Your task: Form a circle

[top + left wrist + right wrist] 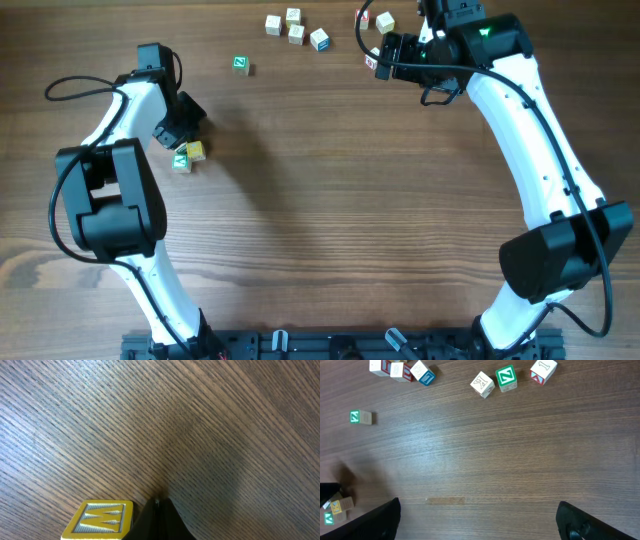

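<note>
Overhead: the circle of small pale wooden letter cubes (296, 34) is only a loose arc across the far grained brown table (330, 200)

Left wrist: left gripper (159, 507) pinched shut, empty, a square yellow-faced cube (100, 520) just beside its tips

Right wrist: right gripper (477, 520) splayed wide, several cubes (506, 377) well ahead

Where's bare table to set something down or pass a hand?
Free: the wide table centre between the left arm and right arm, below the lone green cube. Crowded: the far edge, with the four-cube cluster and three cubes by the right pincer; also three cubes beside the left pincer.
</note>
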`<action>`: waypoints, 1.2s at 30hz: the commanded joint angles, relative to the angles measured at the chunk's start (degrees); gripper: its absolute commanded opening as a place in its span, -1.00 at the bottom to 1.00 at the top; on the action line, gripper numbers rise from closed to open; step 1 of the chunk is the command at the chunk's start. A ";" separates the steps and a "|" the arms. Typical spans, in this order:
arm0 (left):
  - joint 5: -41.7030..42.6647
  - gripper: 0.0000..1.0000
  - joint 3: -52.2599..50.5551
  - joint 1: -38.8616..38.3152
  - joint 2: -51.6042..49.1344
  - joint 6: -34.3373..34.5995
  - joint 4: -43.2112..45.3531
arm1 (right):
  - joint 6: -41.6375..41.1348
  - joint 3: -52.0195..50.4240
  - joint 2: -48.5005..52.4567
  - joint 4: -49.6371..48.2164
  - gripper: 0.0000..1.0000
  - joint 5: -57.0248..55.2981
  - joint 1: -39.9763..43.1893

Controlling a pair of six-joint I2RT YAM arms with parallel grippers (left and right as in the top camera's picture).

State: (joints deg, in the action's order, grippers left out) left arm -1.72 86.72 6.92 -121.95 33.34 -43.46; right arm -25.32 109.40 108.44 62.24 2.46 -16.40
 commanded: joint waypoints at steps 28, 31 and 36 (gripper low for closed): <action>-2.47 -0.92 -0.46 0.50 -0.74 0.57 -1.01 | -0.31 0.48 -0.50 -0.11 0.99 -1.18 -0.11; -2.43 -0.92 -0.46 0.48 -0.74 0.57 0.70 | -0.33 0.50 -0.50 -0.11 0.99 -1.18 -0.11; -1.84 -0.92 0.83 0.48 -0.72 0.57 1.99 | -0.31 0.48 -0.42 -0.11 1.00 -1.16 -0.11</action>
State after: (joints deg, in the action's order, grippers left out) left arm -3.20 86.72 6.92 -121.95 33.34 -41.78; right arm -25.32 109.40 108.44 62.22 2.46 -16.40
